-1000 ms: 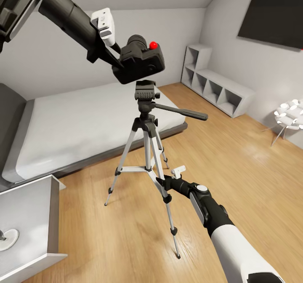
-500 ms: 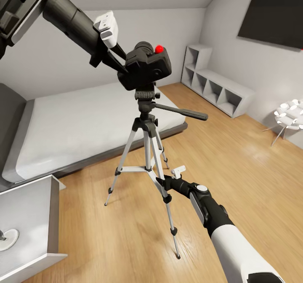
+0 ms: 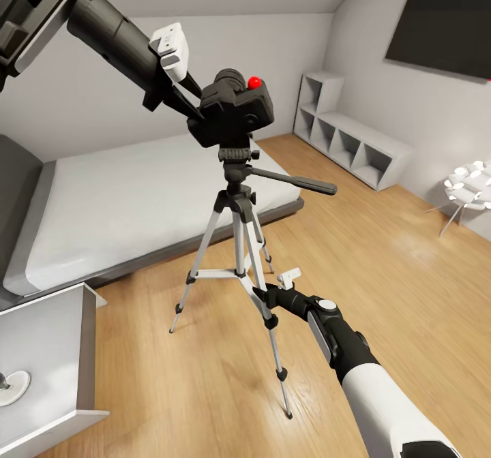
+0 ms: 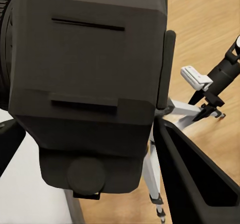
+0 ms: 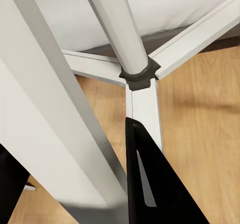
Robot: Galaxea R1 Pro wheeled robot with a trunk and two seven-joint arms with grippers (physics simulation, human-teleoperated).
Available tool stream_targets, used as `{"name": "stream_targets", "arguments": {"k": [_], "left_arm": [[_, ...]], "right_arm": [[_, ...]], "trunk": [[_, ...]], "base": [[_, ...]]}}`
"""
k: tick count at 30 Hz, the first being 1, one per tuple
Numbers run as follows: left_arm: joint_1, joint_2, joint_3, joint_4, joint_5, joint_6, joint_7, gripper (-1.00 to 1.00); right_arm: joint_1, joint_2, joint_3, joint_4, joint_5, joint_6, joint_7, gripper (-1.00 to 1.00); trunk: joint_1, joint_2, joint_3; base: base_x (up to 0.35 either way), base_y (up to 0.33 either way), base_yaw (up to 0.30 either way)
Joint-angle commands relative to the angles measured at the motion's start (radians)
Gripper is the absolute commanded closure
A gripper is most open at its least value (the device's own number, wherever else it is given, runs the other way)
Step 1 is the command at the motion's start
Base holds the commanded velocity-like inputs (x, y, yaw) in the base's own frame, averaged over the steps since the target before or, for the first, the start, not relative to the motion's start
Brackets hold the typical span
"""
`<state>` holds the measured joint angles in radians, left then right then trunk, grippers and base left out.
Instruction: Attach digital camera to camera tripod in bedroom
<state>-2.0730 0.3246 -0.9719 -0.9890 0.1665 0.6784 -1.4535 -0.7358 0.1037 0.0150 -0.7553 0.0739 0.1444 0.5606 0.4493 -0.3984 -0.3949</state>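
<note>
Head view: our left arm reaches out high, its left gripper point(image 3: 198, 107) clamped on the digital camera point(image 3: 235, 109), which sits atop the camera tripod point(image 3: 240, 199); our right gripper point(image 3: 262, 294), held low, grips a tripod leg; we read no writing.

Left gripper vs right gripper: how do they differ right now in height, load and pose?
The left gripper is raised to the tripod's head; the right gripper sits low among the legs. The left gripper is shut on the digital camera, set over the head of the camera tripod; the right gripper grips a silver tripod leg. The left arm slopes down from above; the right arm reaches up from below. Both have black fingers and are shut on something.
</note>
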Motion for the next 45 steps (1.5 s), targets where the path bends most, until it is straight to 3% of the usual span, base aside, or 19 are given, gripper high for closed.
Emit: {"name": "stream_targets", "arguments": {"k": [1, 15, 42, 43, 45], "left_arm": [[-0.002, 0.002, -0.005, 0.0, 0.006, 0.007, 0.001, 1.0], [-0.002, 0.011, -0.002, -0.015, -0.045, 0.007, 0.001, 1.0], [-0.002, 0.004, 0.004, -0.023, -0.048, 0.007, -0.001, 1.0], [-0.002, 0.004, 0.004, -0.023, -0.049, 0.007, -0.001, -1.0], [-0.002, 0.003, 0.004, -0.023, -0.049, 0.007, -0.001, -1.0]], "right_arm": [[0.0, 0.001, -0.001, 0.0, 0.033, 0.003, -0.008, 1.0], [0.0, 0.001, -0.001, -0.001, 0.033, 0.003, -0.008, 1.0], [0.0, 0.001, -0.001, -0.001, 0.033, 0.003, -0.008, 1.0], [0.0, 0.001, -0.001, -0.001, 0.033, 0.003, -0.008, 1.0], [0.0, 0.001, -0.001, -0.001, 0.033, 0.003, -0.008, 1.0]], "trunk": [[0.001, -0.002, -0.002], [0.001, -0.002, -0.002], [0.001, -0.002, -0.002], [0.001, -0.002, -0.002], [0.001, -0.002, -0.002]], "base": [[0.0, 0.0, 0.0], [0.0, 0.0, 0.0], [0.0, 0.0, 0.0], [0.0, 0.0, 0.0], [0.0, 0.0, 0.0]]}}
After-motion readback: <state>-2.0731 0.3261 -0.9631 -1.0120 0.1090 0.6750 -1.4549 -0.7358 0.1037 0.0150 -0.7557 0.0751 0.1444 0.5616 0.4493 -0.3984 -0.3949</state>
